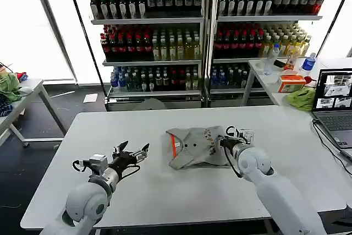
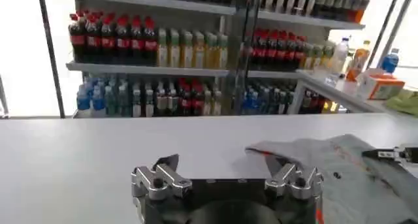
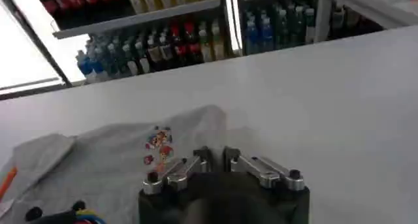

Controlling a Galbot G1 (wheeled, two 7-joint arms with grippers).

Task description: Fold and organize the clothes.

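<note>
Head view gave us the white table (image 1: pixel 165 191) with one light grey T-shirt (image 1: pixel 195 147) lying crumpled near its middle, partly folded, its orange-red neck trim (image 1: pixel 174 147) turned toward the robot's left and the small multicoloured print (image 1: pixel 209 138) facing up. We saw the right gripper (image 1: pixel 234 136) at the shirt's right edge, low over the cloth. From the right wrist view, its fingers (image 3: pixel 196 163) were drawn almost together, with only a narrow slit between them, and the tips sat right at the grey fabric (image 3: pixel 117 166) just beside the print (image 3: pixel 159 148); we could not tell whether any cloth was pinched between them.

We found the left gripper (image 1: pixel 135 152) above bare table to the left of the shirt, apart from it and holding nothing. Its fingers (image 2: pixel 157 176) stood wide apart in the left wrist view, where the shirt (image 2: pixel 346 173) lay off to one side with the other arm's dark tip (image 2: pixel 392 155) over its far edge.

Behind the table we saw shelves of bottled drinks (image 1: pixel 148 31). A second table on the robot's right carried a laptop (image 1: pixel 333 100), a bright green cloth (image 1: pixel 301 98) and an orange box (image 1: pixel 291 83).
</note>
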